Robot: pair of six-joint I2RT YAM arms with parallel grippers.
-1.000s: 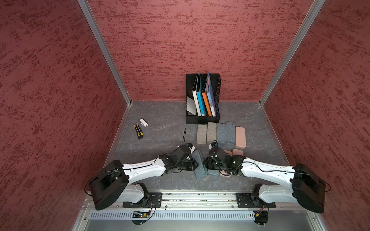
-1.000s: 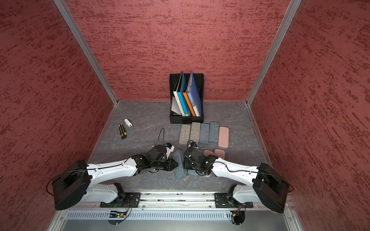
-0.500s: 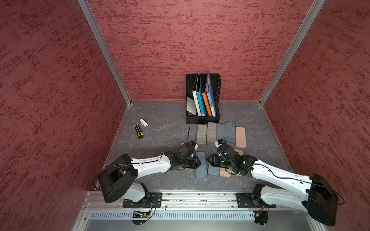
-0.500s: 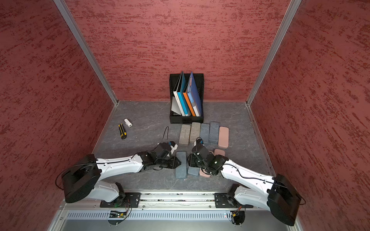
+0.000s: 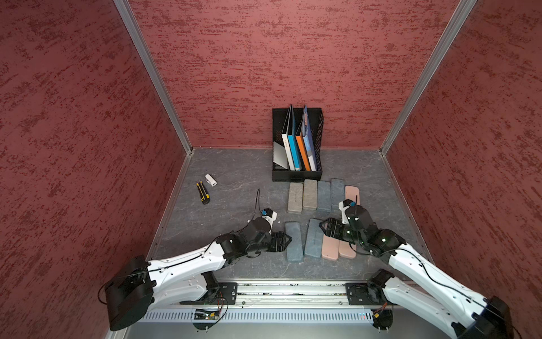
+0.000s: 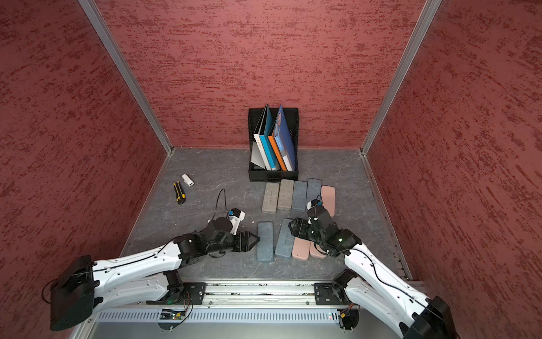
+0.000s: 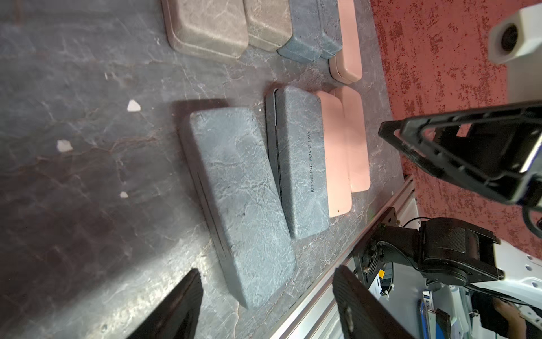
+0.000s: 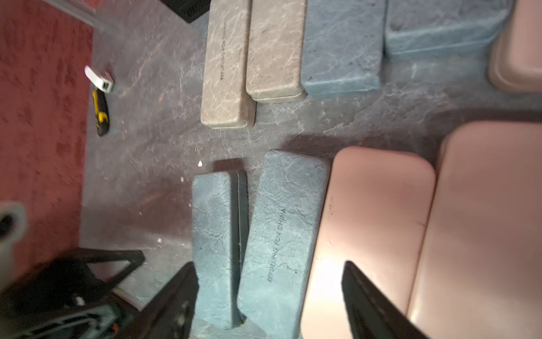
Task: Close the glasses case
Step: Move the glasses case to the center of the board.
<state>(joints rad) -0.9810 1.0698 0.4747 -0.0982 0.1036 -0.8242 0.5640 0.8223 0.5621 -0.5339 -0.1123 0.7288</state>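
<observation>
Left claw point(image 5: 286, 240) beside flat marbled glasses case point(image 5: 296, 248)

Floor point(image 5: 234, 187) lies open left of the far row of cases point(image 5: 316, 195); a narrow strip parts it from the near row point(image 5: 294, 241).

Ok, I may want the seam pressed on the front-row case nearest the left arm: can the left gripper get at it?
Probably yes: the left gripper is open, empty and right at that case, nothing between; the right gripper hangs over its neighbour.
</observation>
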